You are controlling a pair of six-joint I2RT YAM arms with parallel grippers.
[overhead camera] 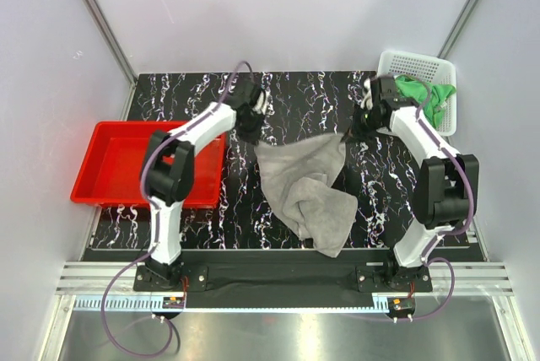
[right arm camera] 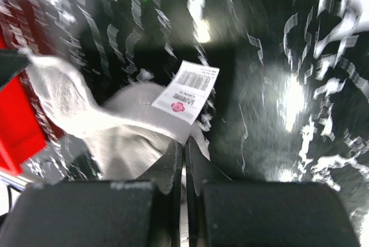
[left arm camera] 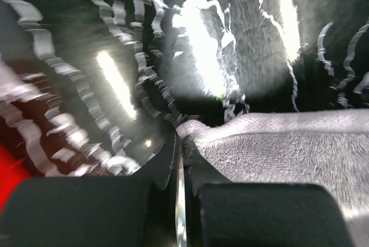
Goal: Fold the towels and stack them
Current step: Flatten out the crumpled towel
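Grey towel (overhead camera: 305, 185) was stretched between left hand (left arm camera: 182, 142) and right hand (right arm camera: 184, 146), each pinching one top corner; its lower half lay bunched on the tabletop (overhead camera: 221, 209). Shallow edge grips could slip under tension, dropping a corner and skewing the fold.

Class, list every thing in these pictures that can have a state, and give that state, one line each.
Grey towel: unfolded, pinched at two corners, lower part bunched on the table.
Green towel: crumpled in the white basket.
White basket: upright.
Left gripper: fingers shut on the grey towel.
Right gripper: fingers shut on the grey towel.
Red tray: open side up.
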